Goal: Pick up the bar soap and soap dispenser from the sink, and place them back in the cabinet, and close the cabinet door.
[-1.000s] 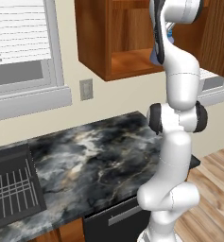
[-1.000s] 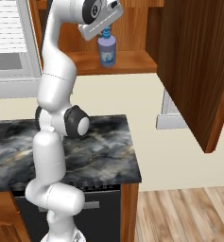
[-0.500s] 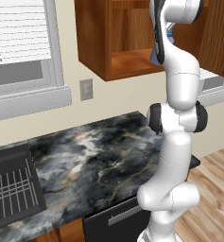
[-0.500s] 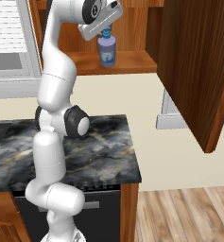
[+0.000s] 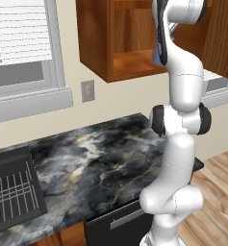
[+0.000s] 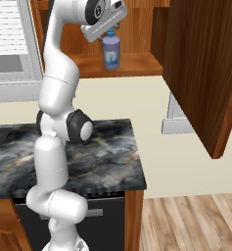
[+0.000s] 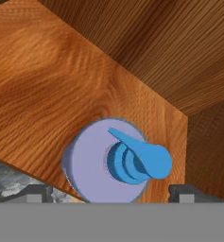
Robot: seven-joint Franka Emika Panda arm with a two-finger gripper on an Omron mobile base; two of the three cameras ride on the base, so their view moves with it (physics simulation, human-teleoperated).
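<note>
The blue-purple soap dispenser stands upright on the shelf of the open cabinet. My gripper hangs right over its pump top. In the hand view I look down on the soap dispenser, and my gripper is open, its fingertips wide apart on either side and clear of the bottle. From the left, the arm hides most of the soap dispenser inside the cabinet. The cabinet door stands swung open at the right. The sink lies at the lower left. The bar soap is out of view.
A dark marble counter runs below the cabinet, with a black dishwasher front under it. A window with blinds and a wall outlet are on the back wall. Wooden floor lies to the right.
My fingers are still spread apart over the soap dispenser, which stays standing on the cabinet shelf. The arm and the cabinet door have not moved.
</note>
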